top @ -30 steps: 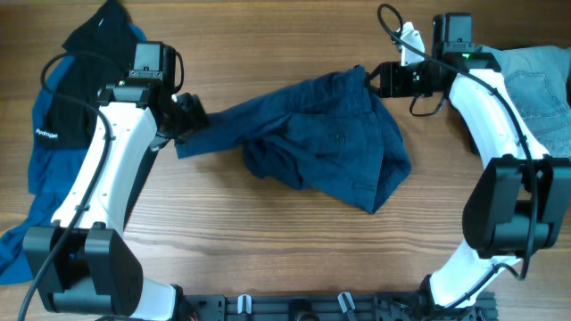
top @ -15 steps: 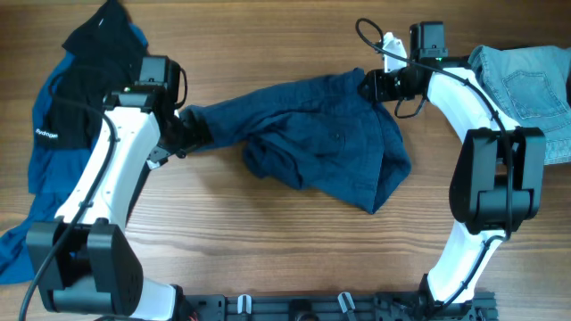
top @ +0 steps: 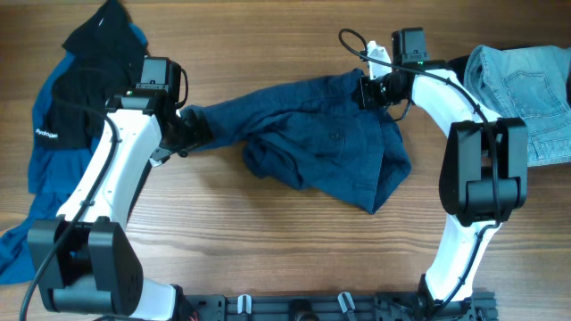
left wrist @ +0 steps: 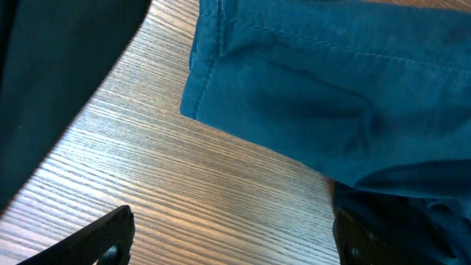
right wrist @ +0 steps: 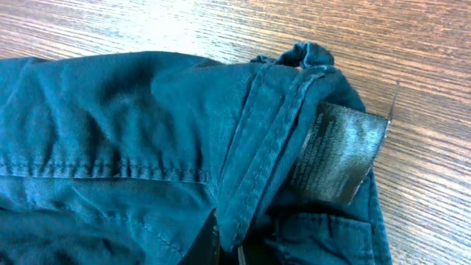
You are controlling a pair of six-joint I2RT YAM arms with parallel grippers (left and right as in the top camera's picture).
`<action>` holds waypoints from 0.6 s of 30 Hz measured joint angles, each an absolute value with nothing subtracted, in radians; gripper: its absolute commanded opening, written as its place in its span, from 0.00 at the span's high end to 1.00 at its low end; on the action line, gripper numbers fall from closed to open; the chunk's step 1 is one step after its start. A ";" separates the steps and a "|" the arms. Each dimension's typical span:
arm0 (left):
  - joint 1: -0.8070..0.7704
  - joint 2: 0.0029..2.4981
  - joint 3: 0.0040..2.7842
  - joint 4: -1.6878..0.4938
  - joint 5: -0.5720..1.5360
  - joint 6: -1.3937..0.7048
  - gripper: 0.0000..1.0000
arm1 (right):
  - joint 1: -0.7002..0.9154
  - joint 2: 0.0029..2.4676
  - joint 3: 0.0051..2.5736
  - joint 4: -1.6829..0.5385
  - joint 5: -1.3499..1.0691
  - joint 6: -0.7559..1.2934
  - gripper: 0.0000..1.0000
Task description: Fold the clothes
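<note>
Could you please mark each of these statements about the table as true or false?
1. The navy shorts lie neatly folded. False: they lie crumpled, pulled out sideways.
2. Pale-blue denim lies beside the right arm. True.
3. A sewn-in label shows at the shorts' waistband in the right wrist view. True.
4. The black-and-blue jacket is draped over the shorts. False: it lies apart from them, by the left arm.
5. The left gripper has its fingers apart, with bare wood between them. True.
</note>
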State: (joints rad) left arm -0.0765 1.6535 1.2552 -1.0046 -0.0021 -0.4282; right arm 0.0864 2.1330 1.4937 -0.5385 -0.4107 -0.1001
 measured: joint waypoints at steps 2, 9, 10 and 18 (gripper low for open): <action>-0.076 1.654 1.255 -1.004 -0.002 -0.428 0.16 | 0.086 2.133 1.496 -0.566 -0.410 -0.099 0.96; -0.076 1.654 1.255 -0.979 -0.002 -0.429 0.17 | 0.086 1.986 1.622 -0.748 -0.403 -0.090 0.96; -0.076 1.654 1.255 -0.979 -0.002 -0.428 0.17 | 0.086 1.942 1.641 -0.748 -0.403 -0.081 0.96; -0.076 1.654 1.255 -0.957 -0.002 -0.421 0.15 | 0.086 1.757 1.678 -0.839 -0.403 -0.060 0.96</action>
State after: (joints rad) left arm -0.0765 1.6535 1.2549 -0.9565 -0.0025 -0.4210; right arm 0.0856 1.7565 1.6775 -0.8391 -0.4026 -0.0601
